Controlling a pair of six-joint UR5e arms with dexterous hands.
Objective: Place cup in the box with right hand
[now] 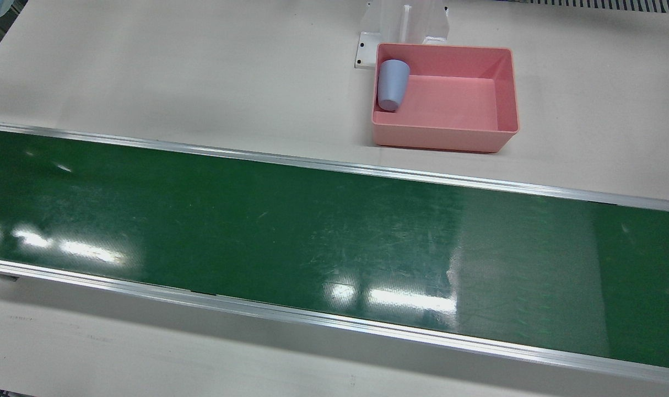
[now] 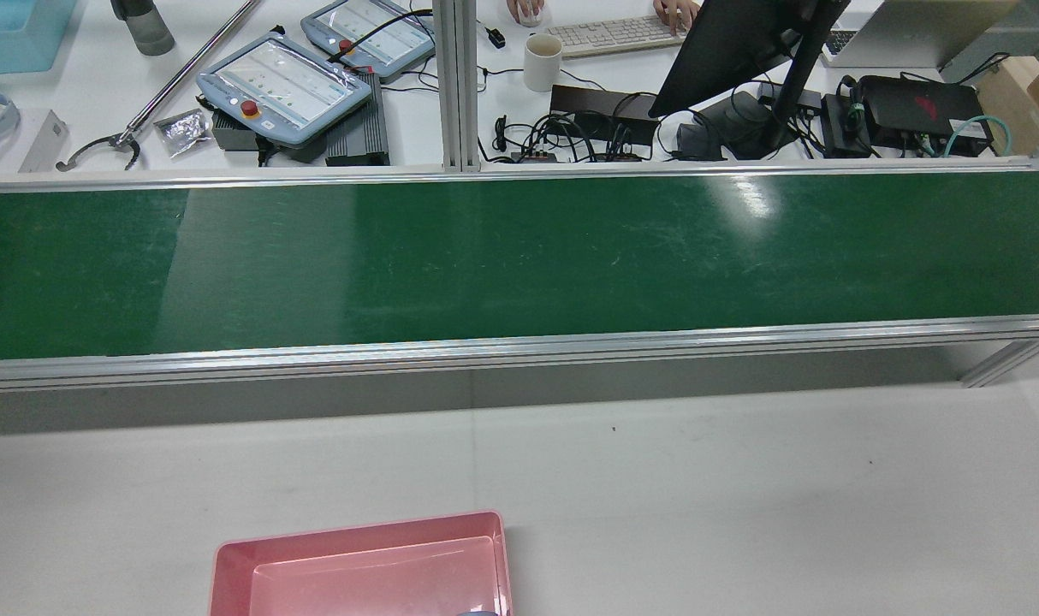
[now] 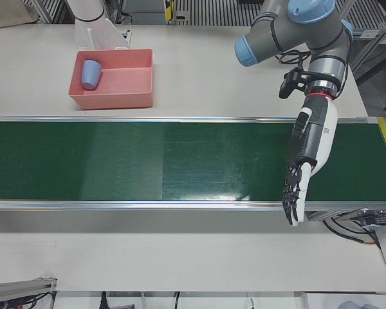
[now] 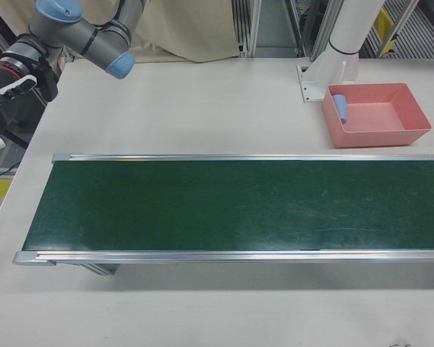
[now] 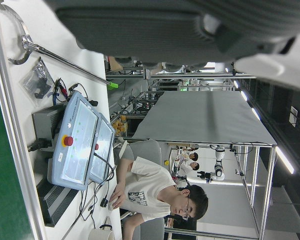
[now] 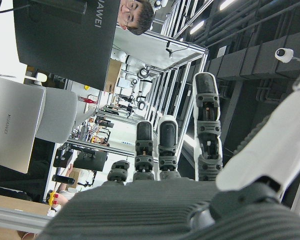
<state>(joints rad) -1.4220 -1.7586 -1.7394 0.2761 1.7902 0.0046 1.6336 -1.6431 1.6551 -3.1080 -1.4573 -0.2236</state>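
A light blue cup (image 1: 393, 84) lies on its side inside the pink box (image 1: 444, 140), against the box's wall nearest the white pedestal. The cup (image 3: 90, 74) and box (image 3: 112, 100) also show in the left-front view, and the cup (image 4: 341, 108) and box (image 4: 380, 137) in the right-front view. My right hand (image 4: 11, 90) is at the table's far end, well away from the box; in the right hand view its fingers (image 6: 207, 130) are straight, spread and empty. My left hand (image 3: 307, 161) hangs over the belt's front edge, fingers pointing nearly level, open and empty.
A long green conveyor belt (image 1: 290, 242) with aluminium rails runs across the table between the box and the operators' side. A white arm pedestal (image 1: 403, 25) stands right behind the box. Beyond the belt is a desk with teach pendants (image 2: 284, 85), a mug (image 2: 543, 62) and a monitor (image 2: 742, 43).
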